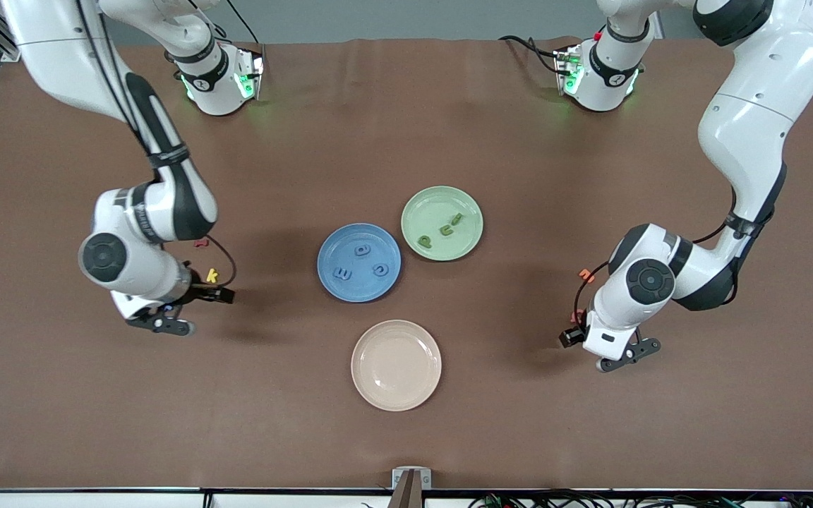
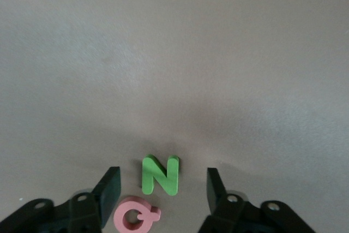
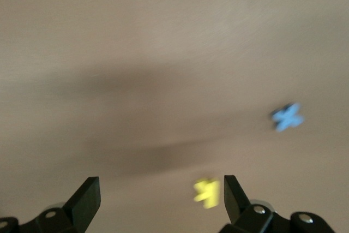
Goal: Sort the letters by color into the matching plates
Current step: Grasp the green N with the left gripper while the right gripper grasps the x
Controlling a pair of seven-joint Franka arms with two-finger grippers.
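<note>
While fingers straddle a green N (image 2: 160,175)
Left gripper (image 2: 163,189) parted around the flat foam letter; right gripper (image 3: 162,197) spread wide, moving above the surface (image 3: 163,53).

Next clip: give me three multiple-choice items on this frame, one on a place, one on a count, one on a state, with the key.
1. Between the left end effector's fingers lies:
A. a green N
B. a blue letter
C. a beige plate

2. Letters in the blue plate:
A. one
B. three
C. five

3. The beige plate holds:
A. green letters
B. a pink letter
C. nothing

Key:
1 A: the left wrist view shows the green N on the table between the fingers of the left end effector, a pink letter beside it.
2 B: three letters lie in the blue plate.
3 C: the beige plate shows only its bare surface.
</note>
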